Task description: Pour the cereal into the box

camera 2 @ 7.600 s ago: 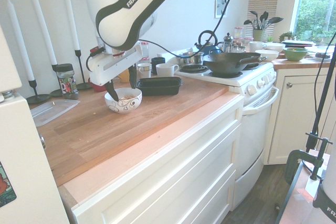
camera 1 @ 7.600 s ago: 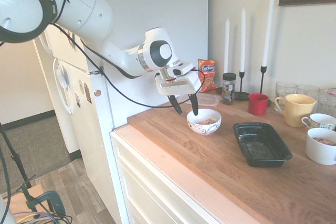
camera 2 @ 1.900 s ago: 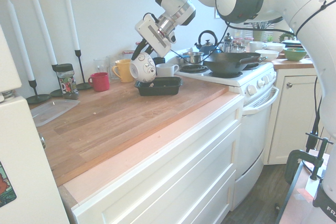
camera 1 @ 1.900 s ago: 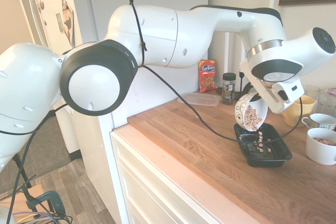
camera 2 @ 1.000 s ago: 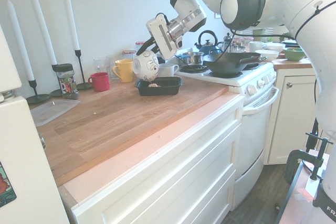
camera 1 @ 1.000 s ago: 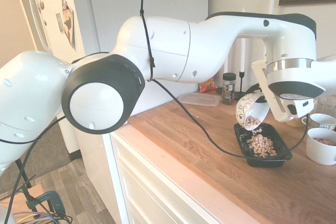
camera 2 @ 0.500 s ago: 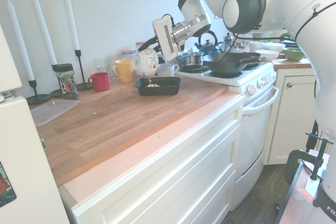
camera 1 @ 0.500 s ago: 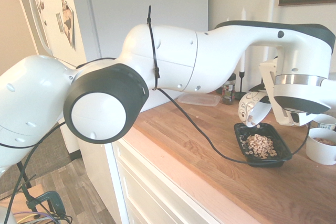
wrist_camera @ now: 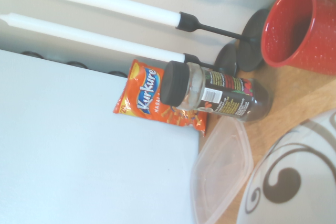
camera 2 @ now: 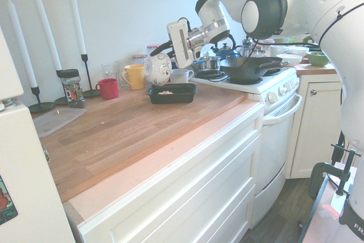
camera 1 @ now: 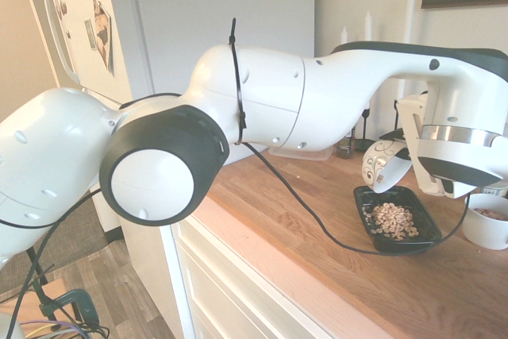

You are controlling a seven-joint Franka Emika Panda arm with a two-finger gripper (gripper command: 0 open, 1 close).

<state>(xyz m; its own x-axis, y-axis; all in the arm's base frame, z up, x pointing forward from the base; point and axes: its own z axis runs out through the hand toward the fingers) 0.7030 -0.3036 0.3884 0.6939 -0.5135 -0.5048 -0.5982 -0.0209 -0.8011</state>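
Note:
The cereal lies as a heap of light-tan rings in the box, a shallow black tray on the wooden counter. My gripper is shut on the rim of a white bowl with a dark swirl pattern. It holds the bowl tipped on its side just above the box's far end. The bowl faces mouth-down toward the box, and no cereal is falling. A little cereal shows in the tray from the other side. The bowl's patterned wall fills a corner of the wrist view.
Behind the box stand a yellow mug, a red cup, a spice jar, black candlesticks with white candles, an orange-red snack bag and a clear flat container. A white mug sits beside the box. The stove and wok lie beyond.
The last rings have dropped from the bowl into the box, and the heap there has grown. The wrist has turned further, and the bowl has lifted slightly.

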